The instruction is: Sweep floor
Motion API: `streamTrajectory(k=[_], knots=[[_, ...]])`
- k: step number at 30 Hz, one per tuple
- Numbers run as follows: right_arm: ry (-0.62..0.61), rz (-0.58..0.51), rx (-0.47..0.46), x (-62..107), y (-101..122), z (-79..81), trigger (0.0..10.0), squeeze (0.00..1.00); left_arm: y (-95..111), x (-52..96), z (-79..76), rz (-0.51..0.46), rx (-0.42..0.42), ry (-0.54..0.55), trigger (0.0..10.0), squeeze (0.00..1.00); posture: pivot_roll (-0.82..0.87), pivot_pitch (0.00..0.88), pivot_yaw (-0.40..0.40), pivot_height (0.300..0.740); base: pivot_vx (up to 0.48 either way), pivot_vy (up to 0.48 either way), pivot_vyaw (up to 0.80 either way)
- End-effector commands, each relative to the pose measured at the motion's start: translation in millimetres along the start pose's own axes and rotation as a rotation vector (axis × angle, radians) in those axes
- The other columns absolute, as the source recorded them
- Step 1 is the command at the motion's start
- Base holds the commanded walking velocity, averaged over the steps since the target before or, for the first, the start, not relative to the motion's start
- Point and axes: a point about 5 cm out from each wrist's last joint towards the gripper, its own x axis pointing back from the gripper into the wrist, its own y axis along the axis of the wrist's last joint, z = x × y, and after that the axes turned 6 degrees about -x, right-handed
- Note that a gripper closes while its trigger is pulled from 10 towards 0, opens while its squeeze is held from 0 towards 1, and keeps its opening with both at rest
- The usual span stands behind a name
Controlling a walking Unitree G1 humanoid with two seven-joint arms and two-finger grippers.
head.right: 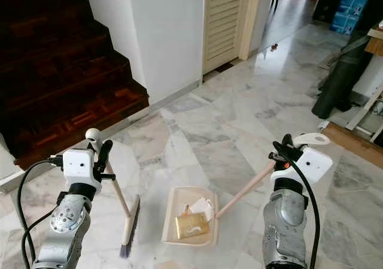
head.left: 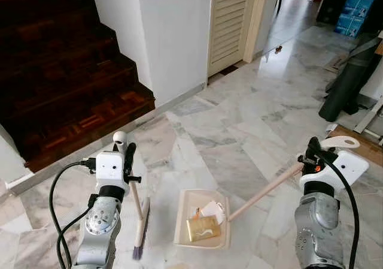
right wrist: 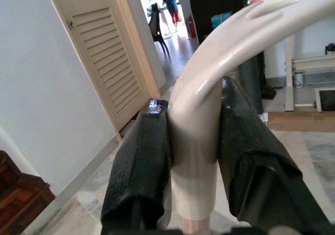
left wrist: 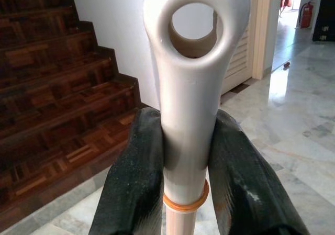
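Note:
My left gripper (head.left: 127,161) is shut on the white top of a broom (head.left: 141,221), whose pale stick runs down to a dark brush head resting on the marble floor (head.left: 251,119). In the left wrist view the black fingers (left wrist: 138,177) clamp the broom handle (left wrist: 188,88) just below its hanging loop. My right gripper (head.left: 312,154) is shut on the curved cream handle (right wrist: 209,93) of a dustpan (head.left: 185,221). The pan sits flat on the floor between my arms. It holds a gold wrapper (head.left: 202,227) and crumpled white paper (head.left: 212,209).
A dark wooden staircase (head.left: 66,71) rises at the left, beside a white wall and a louvred door (head.left: 230,23). A black rolled bundle (head.left: 350,80) leans at the right, near blue boxes (head.left: 354,11). A person (right wrist: 170,2) stands far down the corridor.

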Motion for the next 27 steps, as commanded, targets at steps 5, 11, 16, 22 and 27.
streamTrajectory(k=[5, 11, 16, 22, 27], knots=[[0.027, -0.053, 0.01, -1.9, 10.4, 3.6, 10.0, 0.0, 11.6, -2.1, -0.2, -0.049, -0.01, 0.0, 10.0, 0.0, -0.03, 0.0, 0.016, 0.74, 0.0, 0.0, 0.6], [0.017, -0.052, 0.003, -1.9, 10.2, 2.2, 10.0, 0.0, 11.1, -1.7, -1.0, -0.045, -0.012, -0.003, 10.0, 0.0, -0.03, 0.0, 0.016, 0.74, 0.0, 0.0, 0.8], [0.012, -0.05, -0.004, -1.7, 9.9, 1.9, 10.0, 0.0, 10.8, -1.5, -1.4, -0.041, -0.01, -0.003, 10.0, 0.0, -0.03, 0.0, 0.016, 0.74, 0.0, 0.0, 0.43], [0.018, -0.046, -0.011, -2.4, 9.5, 2.3, 10.0, 0.0, 10.4, -1.5, -2.3, -0.036, -0.005, -0.006, 10.0, 0.0, -0.03, 0.0, 0.013, 0.74, 0.0, 0.0, 0.0], [0.021, -0.043, -0.011, -2.9, 9.3, 2.3, 10.0, 0.0, 10.0, -0.9, -2.9, -0.031, -0.003, -0.007, 10.0, 0.0, -0.03, 0.0, 0.013, 0.74, 0.0, 0.256, 0.0]])
